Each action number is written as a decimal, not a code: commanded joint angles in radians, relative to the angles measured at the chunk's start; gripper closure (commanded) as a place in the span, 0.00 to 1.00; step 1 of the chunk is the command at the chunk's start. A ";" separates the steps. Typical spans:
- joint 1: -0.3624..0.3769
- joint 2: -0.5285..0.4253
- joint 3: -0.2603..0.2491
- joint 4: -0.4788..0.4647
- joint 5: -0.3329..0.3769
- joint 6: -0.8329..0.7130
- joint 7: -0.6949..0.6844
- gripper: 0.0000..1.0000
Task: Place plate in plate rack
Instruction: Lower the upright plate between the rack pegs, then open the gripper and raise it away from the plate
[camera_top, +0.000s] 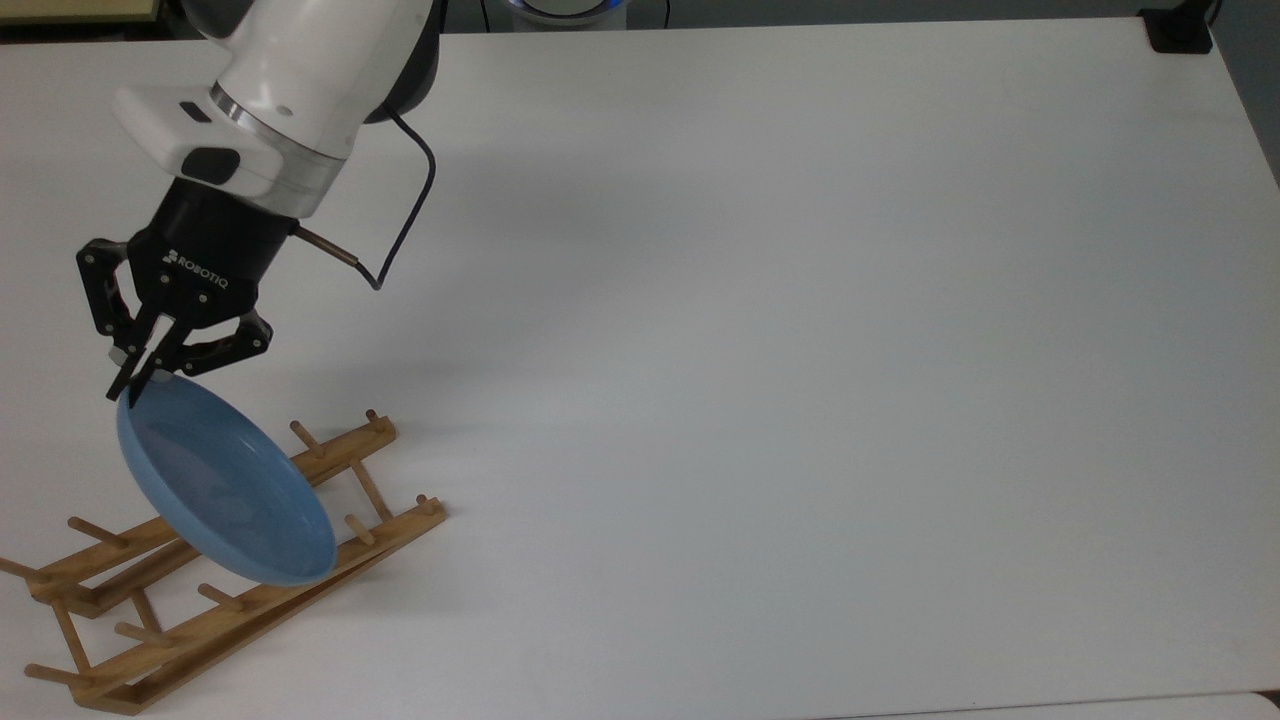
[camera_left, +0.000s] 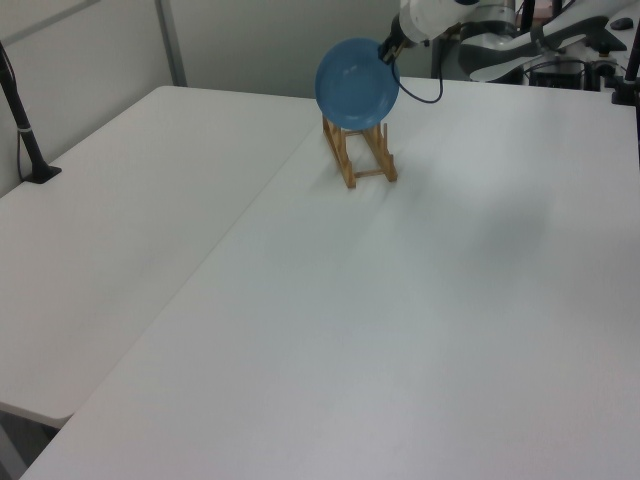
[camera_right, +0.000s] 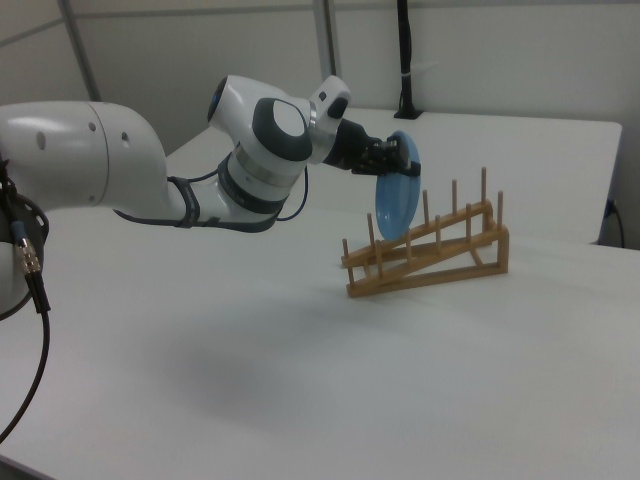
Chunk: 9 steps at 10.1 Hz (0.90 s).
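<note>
Pinching the plate (camera_top: 222, 491) rim, the gripper (camera_top: 128, 383) holds it tilted over the plate rack (camera_top: 250, 600).

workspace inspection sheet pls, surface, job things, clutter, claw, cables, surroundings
surface: white table, bare apart from the rack
plate: light blue, held on edge by its rim, low over the rack between pegs
plate rack: wooden, sloped, no dish in it
clutter: nothing seen
claw: shut on the plate's upper rim
cables: black cable looping off the wrist
surroundings: black post at the left view's left table edge; grey wall panels behind
</note>
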 joint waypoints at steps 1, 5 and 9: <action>0.011 0.012 -0.013 0.003 -0.064 0.021 0.029 0.82; 0.047 -0.029 0.001 -0.004 -0.018 0.011 0.096 0.00; 0.168 -0.092 0.007 -0.021 0.268 -0.148 0.175 0.00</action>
